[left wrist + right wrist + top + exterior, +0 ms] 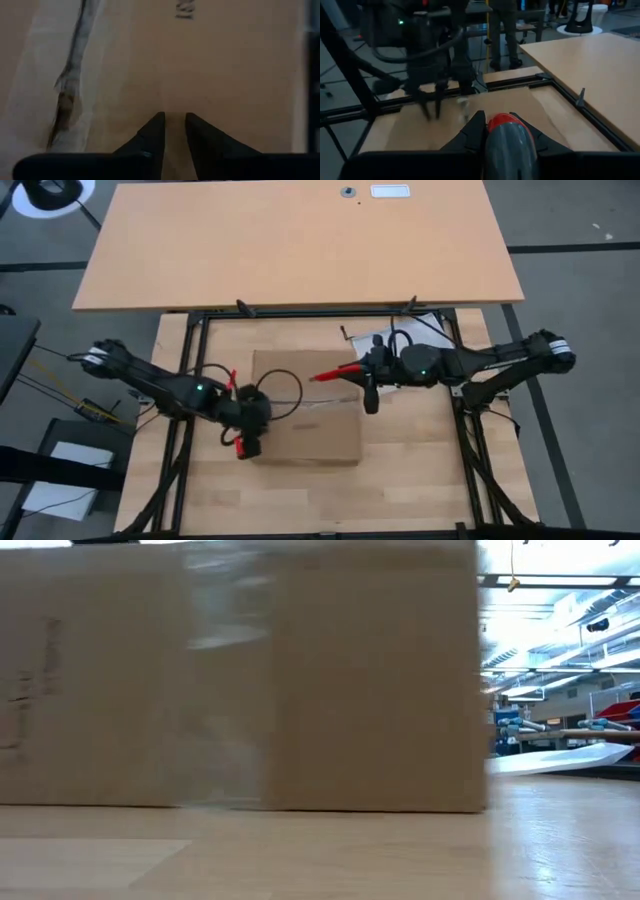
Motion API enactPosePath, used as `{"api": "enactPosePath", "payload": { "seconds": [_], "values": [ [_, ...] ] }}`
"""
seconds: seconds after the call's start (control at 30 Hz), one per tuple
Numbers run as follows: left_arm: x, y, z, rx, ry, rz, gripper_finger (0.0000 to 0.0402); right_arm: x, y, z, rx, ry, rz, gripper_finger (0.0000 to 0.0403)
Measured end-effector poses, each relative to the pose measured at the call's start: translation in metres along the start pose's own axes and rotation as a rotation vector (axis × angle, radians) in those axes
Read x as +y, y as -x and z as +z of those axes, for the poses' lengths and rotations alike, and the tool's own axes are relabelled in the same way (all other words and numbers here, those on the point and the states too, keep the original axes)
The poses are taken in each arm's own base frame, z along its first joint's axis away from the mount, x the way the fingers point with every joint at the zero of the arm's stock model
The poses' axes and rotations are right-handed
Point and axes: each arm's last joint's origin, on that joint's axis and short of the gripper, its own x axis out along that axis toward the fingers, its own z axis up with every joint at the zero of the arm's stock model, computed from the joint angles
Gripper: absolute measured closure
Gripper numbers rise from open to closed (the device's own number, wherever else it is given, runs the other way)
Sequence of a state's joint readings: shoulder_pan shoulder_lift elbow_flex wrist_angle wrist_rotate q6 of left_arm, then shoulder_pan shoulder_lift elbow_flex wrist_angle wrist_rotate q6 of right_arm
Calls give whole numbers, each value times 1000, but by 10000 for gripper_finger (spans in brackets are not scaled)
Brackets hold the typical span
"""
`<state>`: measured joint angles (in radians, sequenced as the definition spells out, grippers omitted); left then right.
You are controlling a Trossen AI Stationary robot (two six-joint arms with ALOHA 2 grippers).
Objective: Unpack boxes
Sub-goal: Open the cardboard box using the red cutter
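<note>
High view: the carton lies flat near the middle of the light wooden table, flaps closed, a clear tape strip running along its top seam. The left gripper sits at the carton's near-left edge, pointing down onto the top face. The right gripper hovers at the carton's far-right corner and carries the red-handled box cutter, whose tip points over the box top toward the left arm.

Low view: the carton fills most of the frame, standing on the table; a shiny tape band runs down its side. Neither gripper shows here.

Left wrist view: the left gripper is just over the carton top, fingers drawn nearly together with a slim gap, nothing between them. The taped seam runs off to one side, with a faint printed mark farther on.

Right wrist view: the right gripper pinches the box cutter, its red and grey body between the fingers. Beyond it lies the carton top, with the left gripper farther off, hovering just above it. A person's legs stand past the table.
</note>
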<state>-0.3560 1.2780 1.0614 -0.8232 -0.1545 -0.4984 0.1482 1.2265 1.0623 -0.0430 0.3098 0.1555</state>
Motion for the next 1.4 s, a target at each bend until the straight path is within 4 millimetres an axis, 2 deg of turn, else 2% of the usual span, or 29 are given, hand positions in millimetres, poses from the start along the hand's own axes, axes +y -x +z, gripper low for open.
{"api": "enactPosePath", "payload": {
  "seconds": [0.13,0.37,0.53,0.63,0.73,0.87,1.17,1.4],
  "values": [
    [1,-7,23,-228,42,-64,314,-2,1,4,-7,-4,0,347],
    [14,33,46,-263,27,-13,313,0,4,5,1,-13,78,347],
    [20,43,54,-328,61,48,284,1,-5,0,31,48,139,347],
    [18,32,59,-372,73,48,253,-2,-8,2,52,87,182,347],
    [18,13,54,-298,82,70,222,-6,-12,8,47,102,229,347],
    [15,5,49,-265,117,82,197,-12,-20,7,57,120,272,347],
    [11,-19,28,-237,106,150,193,-11,-47,-11,105,170,346,347],
    [12,-31,22,-238,98,168,193,-13,-62,-21,117,210,359,347]
  ]
}}
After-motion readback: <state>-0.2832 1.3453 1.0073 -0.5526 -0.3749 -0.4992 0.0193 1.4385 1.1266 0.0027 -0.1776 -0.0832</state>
